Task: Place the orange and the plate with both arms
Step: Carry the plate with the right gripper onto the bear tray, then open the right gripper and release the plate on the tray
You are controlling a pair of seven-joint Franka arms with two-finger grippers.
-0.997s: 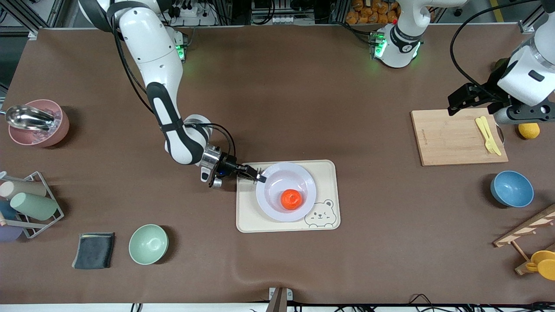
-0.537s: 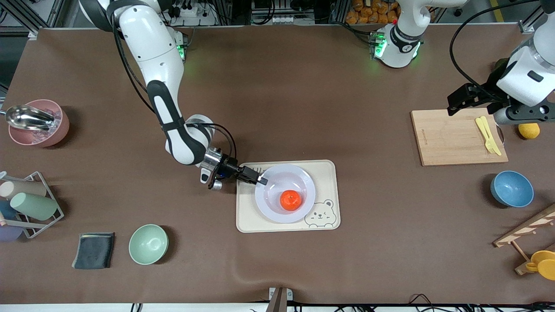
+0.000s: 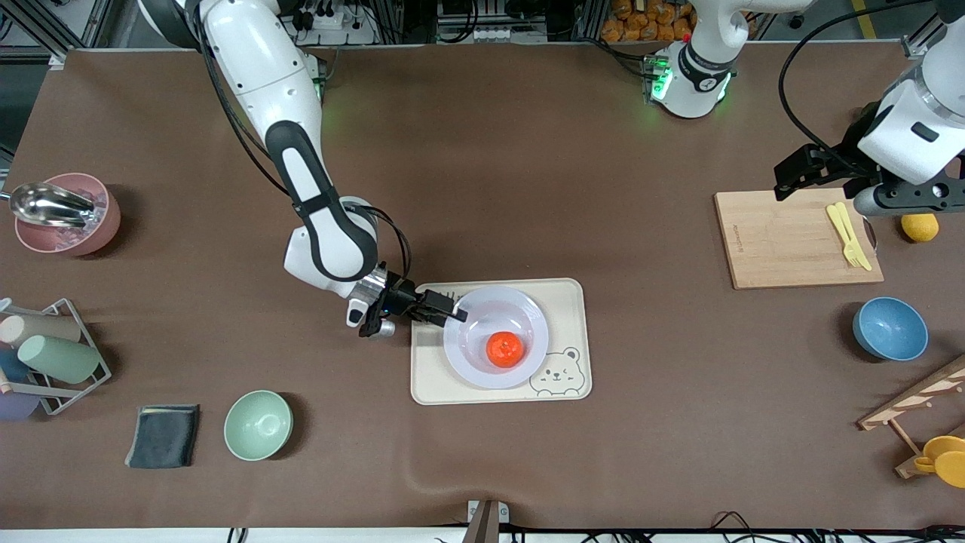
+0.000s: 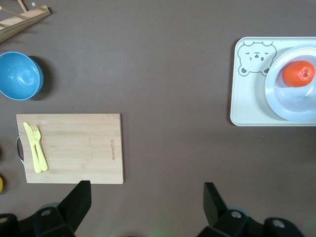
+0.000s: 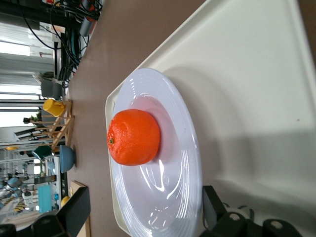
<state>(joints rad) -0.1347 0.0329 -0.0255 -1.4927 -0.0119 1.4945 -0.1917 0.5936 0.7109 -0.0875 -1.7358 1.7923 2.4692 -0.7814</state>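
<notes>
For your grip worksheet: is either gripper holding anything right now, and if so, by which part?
Nothing is held. The right gripper is open at the plate rim, with the orange on the plate. The left gripper waits open over the table.

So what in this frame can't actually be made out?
- Pink bowl, front view: the metal scoop covers what lies in it.
- Dark round item at the left arm's end, front view: the left arm hides most of it.
- Plate, right wrist view: the picture's edge cuts off its rim by the right gripper.
- Cup rack, front view: cut by the edge.
</notes>
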